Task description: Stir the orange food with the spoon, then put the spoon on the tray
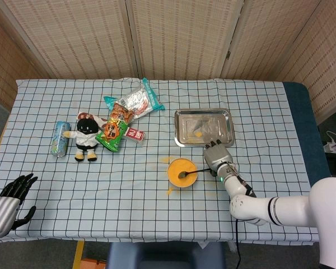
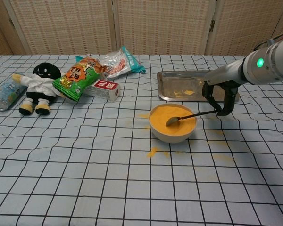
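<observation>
A white bowl (image 1: 182, 173) (image 2: 172, 124) of orange food sits near the table's middle. My right hand (image 1: 216, 157) (image 2: 219, 95) holds a dark metal spoon (image 1: 191, 171) (image 2: 188, 116) by the handle end, just right of the bowl. The spoon's head rests in the orange food. Behind the bowl lies the silver tray (image 1: 204, 126) (image 2: 196, 85) with a small orange smear in it. My left hand (image 1: 10, 202) hangs open off the table's near-left corner, holding nothing.
Orange spills (image 2: 153, 151) mark the cloth around the bowl. To the left lie snack packets (image 1: 123, 119), a small red box (image 1: 135, 134), a plush doll (image 1: 86, 136) and a can (image 1: 59, 138). The checked tablecloth ends well in front of the bowl.
</observation>
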